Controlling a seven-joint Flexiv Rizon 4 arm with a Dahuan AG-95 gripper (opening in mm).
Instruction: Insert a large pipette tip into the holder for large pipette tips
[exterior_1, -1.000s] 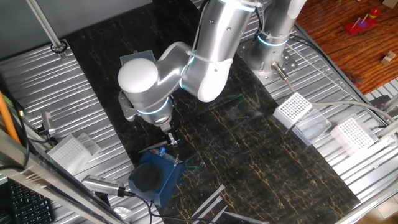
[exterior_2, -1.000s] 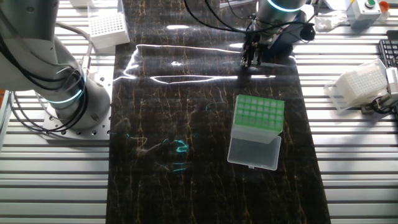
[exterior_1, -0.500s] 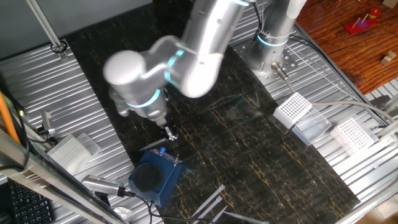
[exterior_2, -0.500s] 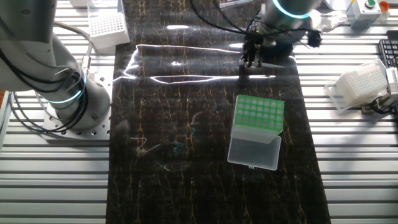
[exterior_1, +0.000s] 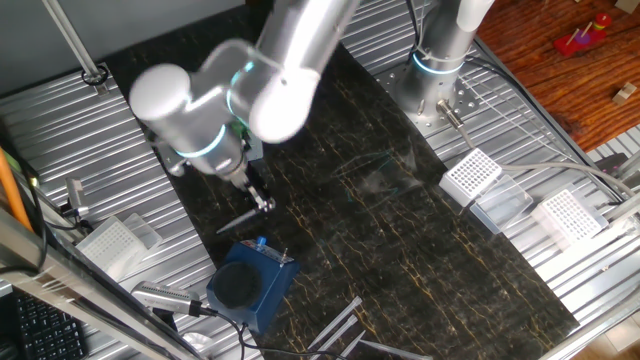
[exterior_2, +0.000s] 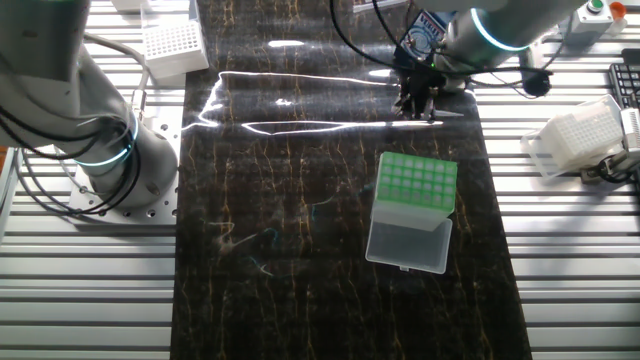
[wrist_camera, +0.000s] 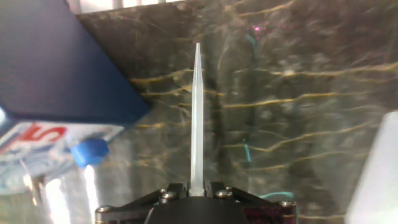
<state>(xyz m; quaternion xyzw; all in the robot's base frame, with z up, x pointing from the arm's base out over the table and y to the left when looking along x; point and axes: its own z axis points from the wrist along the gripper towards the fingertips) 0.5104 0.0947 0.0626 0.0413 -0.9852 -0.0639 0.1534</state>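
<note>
End effector: in your hand view the end effector (wrist_camera: 195, 190) fills the bottom edge, its 2 fingers clamped together on the wide end of the large pipette tip (wrist_camera: 197, 115).
Tip: you see the large pipette tip running straight up the hand view from the fingers, tapering to a point over the dark marbled tabletop (wrist_camera: 298, 93).
Tip from the side: in one fixed view the tip (exterior_1: 240, 217) juts out from the end effector (exterior_1: 262, 201) at a slant, above the tabletop and not touching it.
Blue block: the dark blue block (wrist_camera: 56, 68) sits at the left of your hand view, just beside the tip; in one fixed view it (exterior_1: 248, 284) lies near the end effector, toward the camera.
Arm: the silver arm (exterior_1: 270, 80) reaches down over the tabletop, its wrist joint blurred.
Holder: in the other fixed view the holder for large pipette tips (exterior_2: 412, 211) stands on the tabletop (exterior_2: 290, 200), green grid up, nearer the camera than the end effector (exterior_2: 417, 100) and apart from it.
Holder contact: nothing touches the holder; the tip is not in it.
Racks: 2 white perforated racks (exterior_1: 470, 176) and (exterior_1: 567, 215) rest on the metal surround at the right of one fixed view, well apart from the end effector.
Second base: a second robot base (exterior_2: 95, 150) stands at the left of the other fixed view.
</note>
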